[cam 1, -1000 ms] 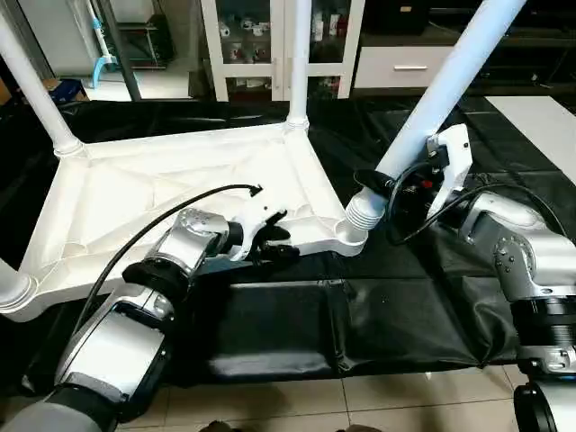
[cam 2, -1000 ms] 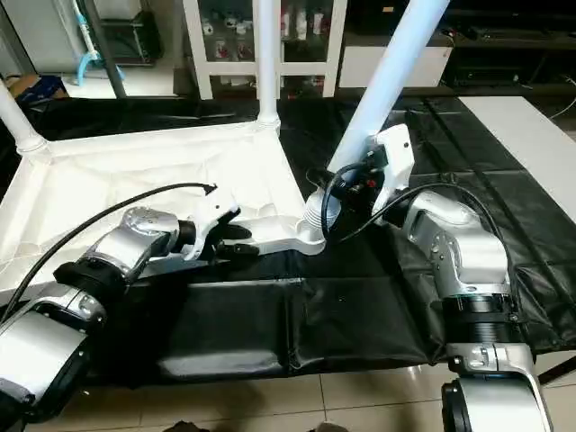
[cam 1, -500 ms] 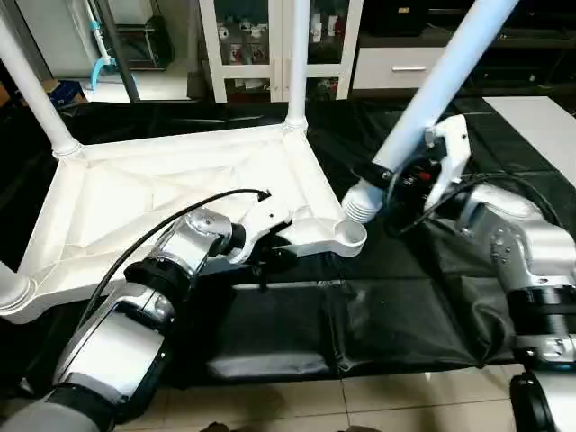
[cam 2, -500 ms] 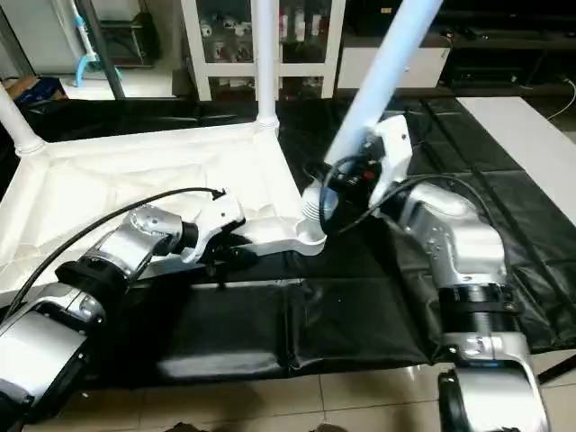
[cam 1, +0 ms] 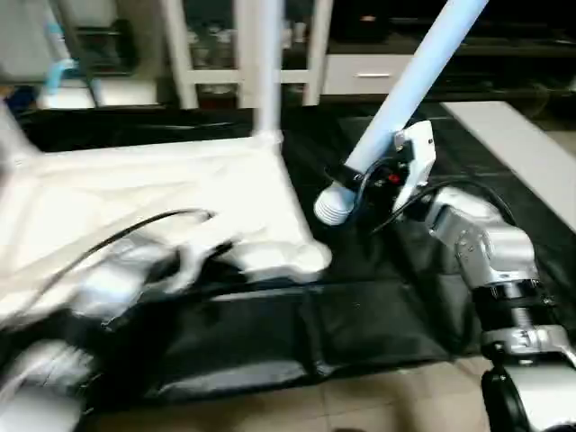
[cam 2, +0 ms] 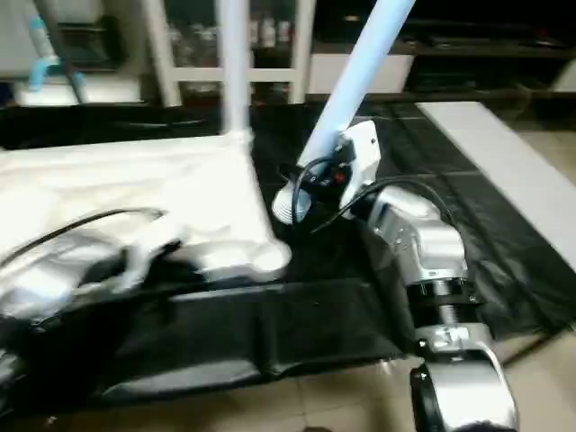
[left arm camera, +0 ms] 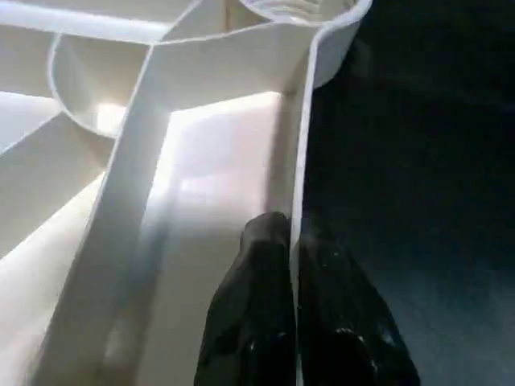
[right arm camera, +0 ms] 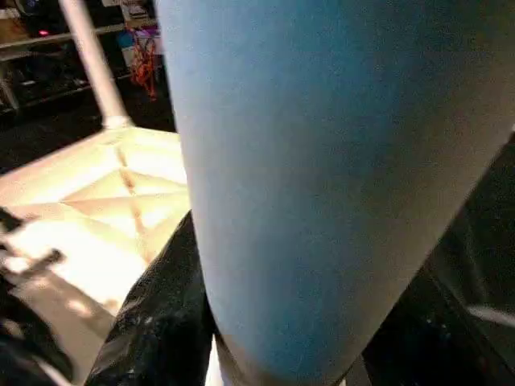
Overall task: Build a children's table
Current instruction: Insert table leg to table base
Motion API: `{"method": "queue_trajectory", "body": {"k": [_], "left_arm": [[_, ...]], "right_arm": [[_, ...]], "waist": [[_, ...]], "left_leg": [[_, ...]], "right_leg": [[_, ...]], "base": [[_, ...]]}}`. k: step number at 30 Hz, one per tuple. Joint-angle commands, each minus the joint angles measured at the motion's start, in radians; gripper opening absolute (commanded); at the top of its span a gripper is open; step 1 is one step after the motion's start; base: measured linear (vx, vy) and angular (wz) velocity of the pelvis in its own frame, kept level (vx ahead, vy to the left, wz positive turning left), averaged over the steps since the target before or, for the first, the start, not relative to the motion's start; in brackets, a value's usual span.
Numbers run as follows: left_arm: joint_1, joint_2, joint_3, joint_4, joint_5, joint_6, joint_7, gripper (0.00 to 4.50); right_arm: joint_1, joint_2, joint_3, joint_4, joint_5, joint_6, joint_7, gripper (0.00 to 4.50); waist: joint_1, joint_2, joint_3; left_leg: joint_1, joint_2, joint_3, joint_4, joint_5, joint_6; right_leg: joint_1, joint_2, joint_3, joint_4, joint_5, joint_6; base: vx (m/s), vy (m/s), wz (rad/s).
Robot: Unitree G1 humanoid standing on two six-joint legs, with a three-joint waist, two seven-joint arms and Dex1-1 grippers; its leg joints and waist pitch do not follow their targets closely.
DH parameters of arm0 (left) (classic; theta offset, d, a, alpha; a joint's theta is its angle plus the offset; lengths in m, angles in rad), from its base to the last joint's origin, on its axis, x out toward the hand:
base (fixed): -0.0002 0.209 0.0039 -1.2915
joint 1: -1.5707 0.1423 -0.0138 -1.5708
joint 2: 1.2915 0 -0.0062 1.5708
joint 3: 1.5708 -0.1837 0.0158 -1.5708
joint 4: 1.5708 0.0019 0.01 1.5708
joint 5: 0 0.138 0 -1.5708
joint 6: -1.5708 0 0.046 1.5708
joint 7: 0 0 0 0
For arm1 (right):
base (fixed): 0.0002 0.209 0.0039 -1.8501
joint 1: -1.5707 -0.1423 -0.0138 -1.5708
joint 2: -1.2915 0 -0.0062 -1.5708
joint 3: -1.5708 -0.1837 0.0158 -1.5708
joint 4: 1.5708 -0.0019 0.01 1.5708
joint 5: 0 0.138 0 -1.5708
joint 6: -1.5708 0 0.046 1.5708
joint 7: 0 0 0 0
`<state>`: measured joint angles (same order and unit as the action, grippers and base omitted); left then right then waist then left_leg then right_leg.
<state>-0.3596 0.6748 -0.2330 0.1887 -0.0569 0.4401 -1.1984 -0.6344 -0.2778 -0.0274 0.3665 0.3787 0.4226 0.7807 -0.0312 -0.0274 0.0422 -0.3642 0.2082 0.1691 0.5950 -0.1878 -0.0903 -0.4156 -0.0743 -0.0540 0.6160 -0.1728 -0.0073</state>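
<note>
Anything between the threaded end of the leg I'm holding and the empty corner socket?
Nothing solid: in the left eye view, only bare black sheet shows between the leg and the corner socket.

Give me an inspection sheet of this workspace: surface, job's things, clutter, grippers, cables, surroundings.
Surface: black sheet spread over a raised table.
Job's things: white table top lies underside up; one leg stands in its far corner socket. Near corner socket has no leg in it. Loose leg is tilted, its threaded end above the sheet, short of that socket.
Clutter: nothing seen.
Grippers: left gripper shut on the table top's edge wall, one finger each side. Right gripper holds the loose leg near its threaded end.
Cables: black cable arcs over the left forearm; another loops at the right wrist.
Surroundings: white cabinet and dark shelving behind.
</note>
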Motion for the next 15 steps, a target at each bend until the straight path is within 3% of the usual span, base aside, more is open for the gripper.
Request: {"method": "queue_trajectory", "body": {"k": [1,4,5,6,8,12,14,15], "left_arm": [[0.079,0.034,-0.033,-0.077,0.046,0.144,0.009,0.00],[0.072,0.031,-0.048,-0.134,0.078,0.202,0.037,0.00],[0.062,0.028,-0.059,-0.166,0.091,0.235,0.055,0.00],[0.061,0.027,-0.060,-0.168,0.091,0.236,0.056,0.00],[0.054,0.021,-0.083,-0.218,0.092,0.287,0.081,0.00],[0.057,-0.009,-0.106,-0.240,0.084,0.265,0.108,0.00],[0.048,-0.052,-0.100,-0.248,0.057,0.243,0.121,0.00],[0.048,-0.052,-0.100,-0.248,0.057,0.243,0.121,0.00]], "right_arm": [[0.016,0.004,0.034,-0.032,-0.010,-0.024,0.028,1.84],[0.027,0.008,0.042,-0.032,-0.014,-0.048,0.046,1.84],[0.030,0.014,0.036,-0.035,-0.013,-0.065,0.040,1.84],[0.030,0.015,0.035,-0.035,-0.013,-0.065,0.040,1.84],[0.033,0.033,0.013,-0.040,0.000,-0.084,0.020,1.84],[0.061,0.066,-0.009,-0.065,0.015,-0.122,-0.005,1.84],[0.093,0.082,0.001,-0.111,0.052,-0.100,0.033,1.84],[0.093,0.082,0.001,-0.111,0.052,-0.100,0.033,1.84]], "waist": [[0.016,0.006,-0.057],[0.029,0.016,-0.056],[0.035,0.035,-0.055],[0.034,0.027,-0.054],[0.039,0.038,-0.051],[0.044,0.039,-0.053],[0.043,0.012,-0.053],[0.050,0.025,-0.054]], "left_leg": [[-0.002,0.017,-0.002,-0.075,-0.209,0.014],[0.005,0.015,0.004,-0.073,-0.192,0.029],[0.008,0.017,0.002,-0.075,-0.207,0.019],[0.009,0.016,0.006,-0.075,-0.215,0.018],[0.011,0.014,0.003,-0.079,-0.252,-0.001],[0.014,0.010,0.002,-0.077,-0.277,-0.010],[0.010,0.011,0.005,-0.077,-0.255,0.005],[0.009,0.011,0.003,-0.076,-0.235,0.011]], "right_leg": [[0.055,-0.049,0.035,-0.067,-0.237,-0.204],[0.050,-0.046,0.036,-0.069,-0.195,-0.234],[0.050,-0.048,0.038,-0.066,-0.199,-0.239],[0.047,-0.045,0.037,-0.072,-0.201,-0.237],[0.051,-0.042,0.036,-0.072,-0.202,-0.238],[0.051,-0.042,0.038,-0.077,-0.240,-0.220],[0.053,-0.041,0.039,-0.078,-0.239,-0.215],[0.054,-0.044,0.040,-0.075,-0.233,-0.213]], "base": [[0.000,0.000,0.00],[0.000,0.000,0.00],[0.000,0.000,0.00],[0.000,0.000,0.00],[0.000,0.000,0.00],[0.000,0.000,0.00],[0.000,0.000,0.00],[0.000,0.000,0.00]]}}
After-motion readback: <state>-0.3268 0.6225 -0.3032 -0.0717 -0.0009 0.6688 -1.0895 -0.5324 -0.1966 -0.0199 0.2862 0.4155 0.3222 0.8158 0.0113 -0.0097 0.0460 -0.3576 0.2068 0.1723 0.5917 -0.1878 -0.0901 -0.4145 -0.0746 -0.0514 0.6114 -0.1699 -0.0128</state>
